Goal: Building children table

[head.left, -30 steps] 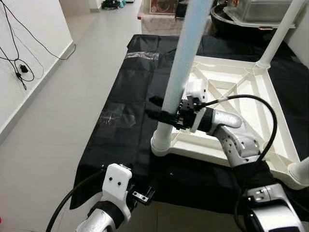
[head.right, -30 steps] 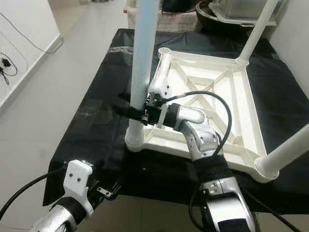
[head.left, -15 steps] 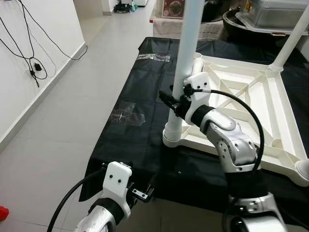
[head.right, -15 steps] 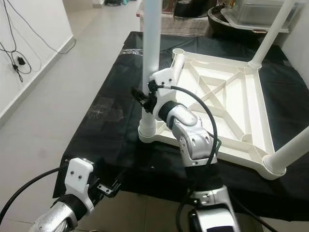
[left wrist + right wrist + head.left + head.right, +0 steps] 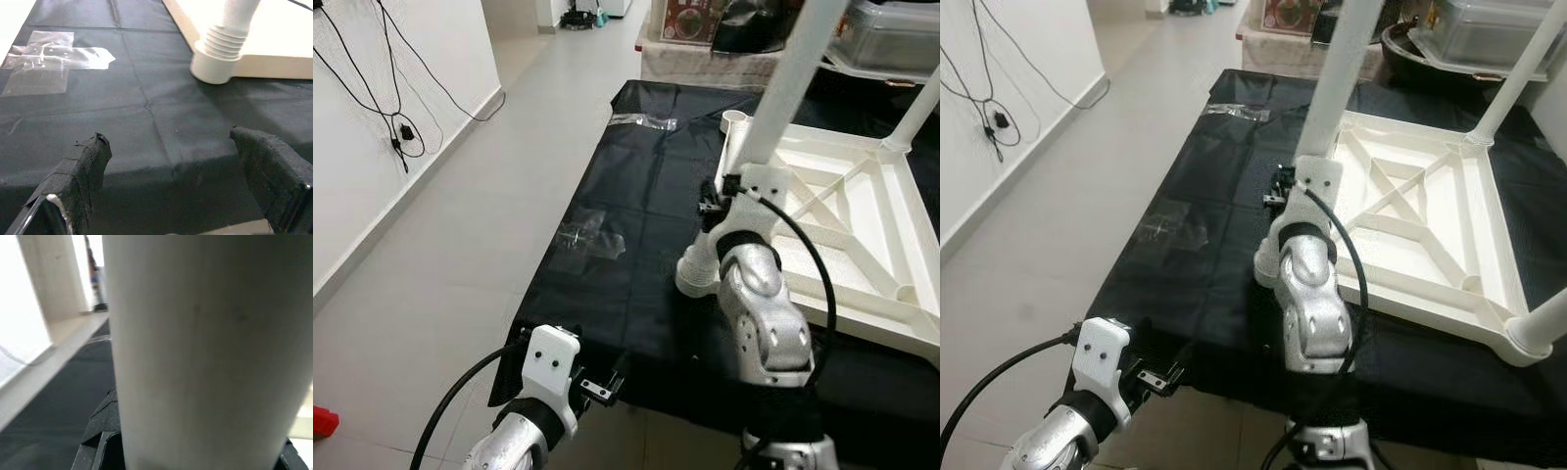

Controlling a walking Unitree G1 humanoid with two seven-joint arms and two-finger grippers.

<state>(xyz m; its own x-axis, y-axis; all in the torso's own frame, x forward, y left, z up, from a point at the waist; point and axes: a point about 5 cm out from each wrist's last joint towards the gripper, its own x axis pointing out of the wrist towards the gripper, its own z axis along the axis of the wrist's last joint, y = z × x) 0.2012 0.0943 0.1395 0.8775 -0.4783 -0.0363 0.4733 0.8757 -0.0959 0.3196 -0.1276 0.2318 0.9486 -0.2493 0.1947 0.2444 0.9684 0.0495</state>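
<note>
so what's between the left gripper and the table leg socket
Bare black cloth, seen in the left wrist view: the open left gripper hovers at its near edge, and the table leg socket lies beyond. Clear tape sits off to the side.

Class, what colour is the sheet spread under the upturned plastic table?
Black sheet, seen best in the left eye view.

arms: silver, rounded segments | wrists: white blocks with dark screws | cables: black, looped | left gripper (image 5: 171, 183) fingers (image 5: 80, 174): black, cloth-wrapped
</note>
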